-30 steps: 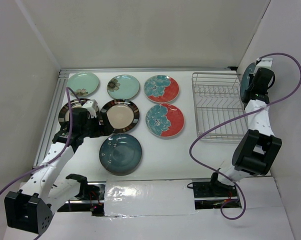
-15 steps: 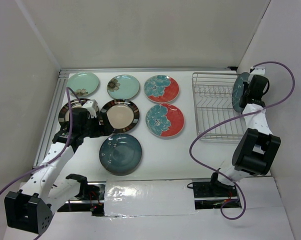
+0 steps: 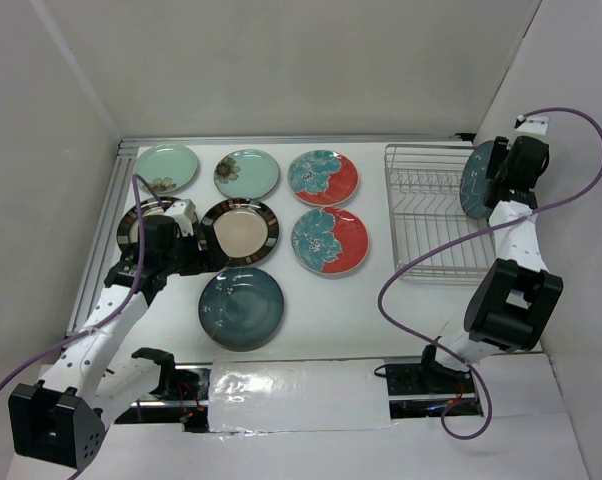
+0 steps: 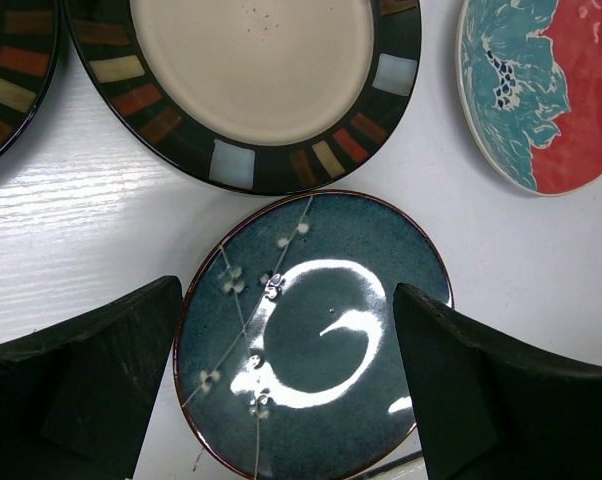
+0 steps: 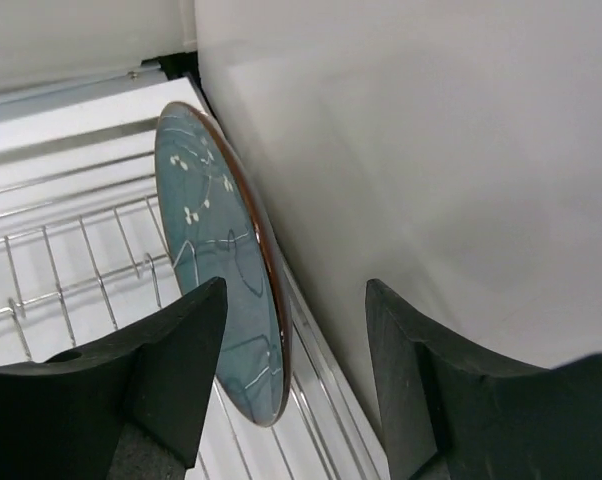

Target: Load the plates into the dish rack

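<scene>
The right tool [image 3: 501, 172] has drifted slightly back toward the wall since half a second ago. A dark teal plate [image 5: 221, 260] stands on edge at the dish rack [image 3: 433, 212] right end; the fingers look spread beside its rim, though contact is unclear. The left tool [image 4: 281, 400] hasn't moved, spread above the second teal plate [image 4: 311, 340] on the surface [image 3: 321, 310].

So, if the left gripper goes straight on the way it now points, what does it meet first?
Most likely the dark teal plate on the table, which lies directly between the open fingers of the left gripper; depth is unclear.
</scene>
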Robot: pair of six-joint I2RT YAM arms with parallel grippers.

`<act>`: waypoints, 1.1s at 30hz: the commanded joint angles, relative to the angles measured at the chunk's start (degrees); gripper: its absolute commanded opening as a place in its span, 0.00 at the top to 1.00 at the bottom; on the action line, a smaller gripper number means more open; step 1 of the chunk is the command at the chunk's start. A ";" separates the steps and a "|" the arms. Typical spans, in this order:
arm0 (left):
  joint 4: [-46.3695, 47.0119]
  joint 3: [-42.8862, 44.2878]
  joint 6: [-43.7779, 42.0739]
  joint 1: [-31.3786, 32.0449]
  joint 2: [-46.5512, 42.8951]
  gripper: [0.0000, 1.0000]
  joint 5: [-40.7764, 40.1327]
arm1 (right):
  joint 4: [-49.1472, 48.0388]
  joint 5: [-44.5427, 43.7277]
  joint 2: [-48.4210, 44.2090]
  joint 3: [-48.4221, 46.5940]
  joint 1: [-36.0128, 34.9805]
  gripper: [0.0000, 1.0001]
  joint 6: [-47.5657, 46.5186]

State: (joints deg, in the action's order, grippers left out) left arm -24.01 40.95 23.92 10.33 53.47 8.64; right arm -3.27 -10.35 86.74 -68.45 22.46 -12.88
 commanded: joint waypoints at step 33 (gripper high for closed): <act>0.37 2.56 1.04 0.22 -0.39 0.00 -2.67 | -5.42 20.72 -6.77 29.15 -71.23 0.18 60.25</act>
State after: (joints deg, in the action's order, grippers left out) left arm -24.14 40.95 24.34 10.33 53.12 6.57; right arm 2.55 10.46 77.54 -40.58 -46.24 41.21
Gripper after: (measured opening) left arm 0.995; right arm 0.827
